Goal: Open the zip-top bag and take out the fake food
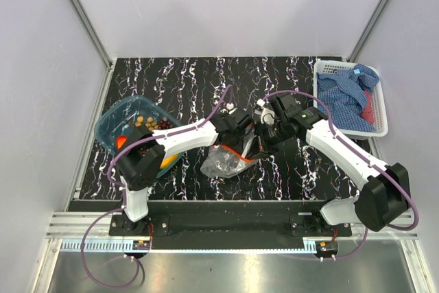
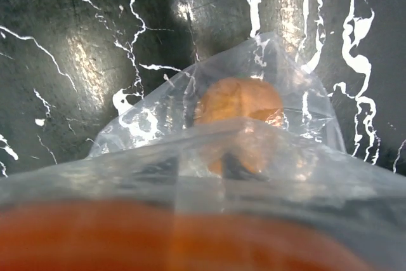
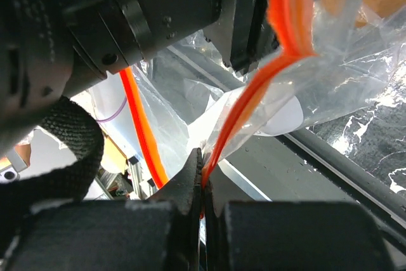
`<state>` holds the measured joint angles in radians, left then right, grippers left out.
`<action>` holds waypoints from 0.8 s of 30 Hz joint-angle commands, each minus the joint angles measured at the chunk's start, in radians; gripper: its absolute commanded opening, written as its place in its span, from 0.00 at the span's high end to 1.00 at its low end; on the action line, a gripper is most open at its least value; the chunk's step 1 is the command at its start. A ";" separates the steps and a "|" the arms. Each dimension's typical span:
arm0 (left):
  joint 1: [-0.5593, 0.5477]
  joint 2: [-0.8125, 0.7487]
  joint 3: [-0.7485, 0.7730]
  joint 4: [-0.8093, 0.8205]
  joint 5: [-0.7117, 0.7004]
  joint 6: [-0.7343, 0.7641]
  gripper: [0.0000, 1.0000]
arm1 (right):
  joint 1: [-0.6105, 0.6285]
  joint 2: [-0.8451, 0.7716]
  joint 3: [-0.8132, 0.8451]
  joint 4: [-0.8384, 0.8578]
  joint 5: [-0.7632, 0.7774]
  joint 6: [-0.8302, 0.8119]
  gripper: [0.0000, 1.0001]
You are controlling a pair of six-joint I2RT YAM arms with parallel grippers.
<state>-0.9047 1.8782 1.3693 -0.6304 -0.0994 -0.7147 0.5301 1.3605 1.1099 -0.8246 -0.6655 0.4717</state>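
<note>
The zip-top bag point(image 1: 225, 162) sits at the near middle of the table, its mouth raised between the arms and an orange piece of the fake food point(image 2: 238, 103) inside. The right gripper point(image 3: 202, 176) is pinched tight on the orange zip strip point(image 3: 288, 17); whether the left gripper point(image 1: 236, 123) is closed cannot be told. The film looks light, limp and slippery, so the stiffer strip, one lip per gripper, is judged the better hold.

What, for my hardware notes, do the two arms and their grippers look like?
The left arm and right arm have white links between bulky black joint housings. A thin purple cable runs along each. The left gripper and right gripper are black, fingers included. No markings are legible.
</note>
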 commanded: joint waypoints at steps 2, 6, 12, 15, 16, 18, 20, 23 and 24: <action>-0.008 -0.082 0.013 0.014 -0.046 0.047 0.70 | 0.004 -0.054 -0.005 0.012 0.020 0.013 1.00; -0.005 -0.131 0.020 -0.009 0.063 0.081 0.70 | 0.004 -0.054 0.001 0.013 0.029 0.012 1.00; -0.002 -0.108 0.063 -0.086 0.219 0.086 0.85 | 0.004 -0.041 0.025 0.019 0.033 0.041 1.00; -0.002 -0.085 0.074 -0.089 0.268 0.109 0.95 | 0.004 -0.040 0.019 0.030 0.043 0.057 1.00; -0.002 -0.061 0.076 -0.089 0.286 0.113 0.96 | 0.004 -0.040 0.018 0.036 0.044 0.062 1.00; -0.002 -0.025 0.082 -0.095 0.317 0.113 0.97 | 0.004 -0.040 0.010 0.045 0.043 0.073 1.00; -0.003 -0.019 0.074 -0.080 0.291 0.101 0.96 | 0.004 -0.043 0.005 0.050 0.041 0.080 1.00; -0.002 0.004 0.074 -0.046 0.291 0.092 0.89 | 0.005 -0.047 -0.004 0.056 0.040 0.091 1.00; -0.002 0.021 0.086 -0.045 0.288 0.092 0.85 | 0.004 -0.049 -0.005 0.056 0.040 0.093 1.00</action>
<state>-0.9085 1.8645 1.4151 -0.7067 0.1551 -0.6258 0.5304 1.3312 1.1049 -0.8043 -0.6369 0.5415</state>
